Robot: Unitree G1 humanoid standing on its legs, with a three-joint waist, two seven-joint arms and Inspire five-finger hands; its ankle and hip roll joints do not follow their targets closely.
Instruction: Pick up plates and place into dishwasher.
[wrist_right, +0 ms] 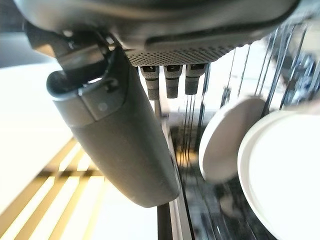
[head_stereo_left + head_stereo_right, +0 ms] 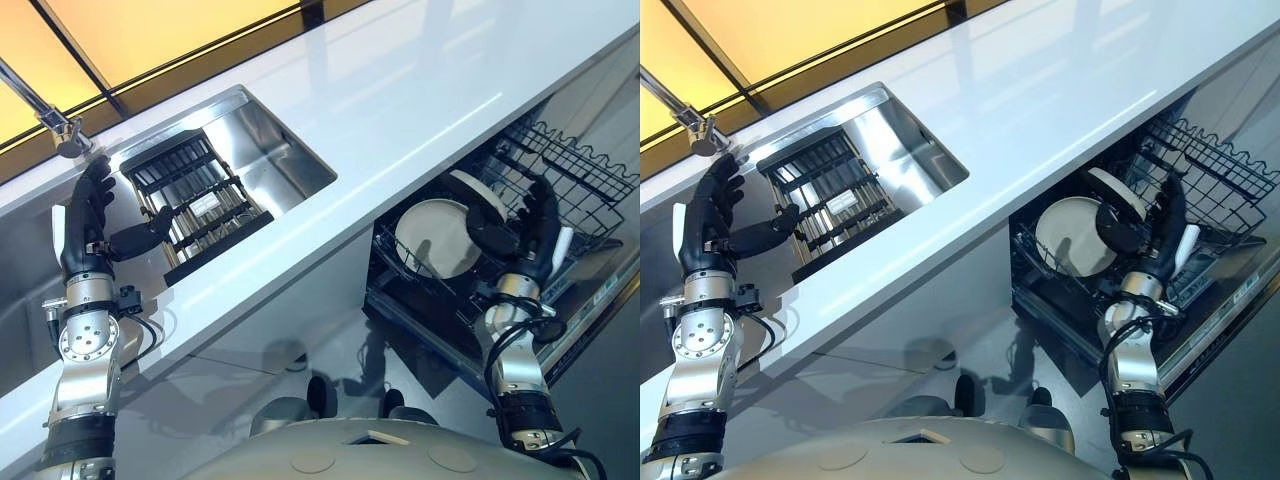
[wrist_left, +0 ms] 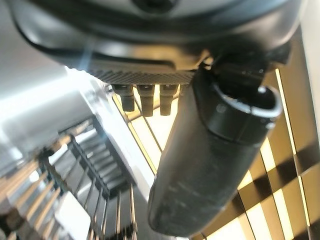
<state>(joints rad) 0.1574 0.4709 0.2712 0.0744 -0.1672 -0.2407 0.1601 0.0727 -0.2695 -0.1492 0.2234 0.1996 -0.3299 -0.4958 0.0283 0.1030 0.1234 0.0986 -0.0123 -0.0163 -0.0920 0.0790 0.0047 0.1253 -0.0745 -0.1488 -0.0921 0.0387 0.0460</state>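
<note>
- Our two head eyes look down and share the sink (image 2: 262,150) at 10 o'clock and dishwasher rack (image 2: 560,170) at 3.
- Our wrist cameras peek very close past each thumb.

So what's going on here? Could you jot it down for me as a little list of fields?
Setting: white counter with steel sink, open dishwasher below
Sink contents: dark rack, no plates seen in it
Dishwasher rack: two white plates standing on edge, large plate, small plate
Left hand: open, at the sink rack
Right hand: open, beside the plates
</note>
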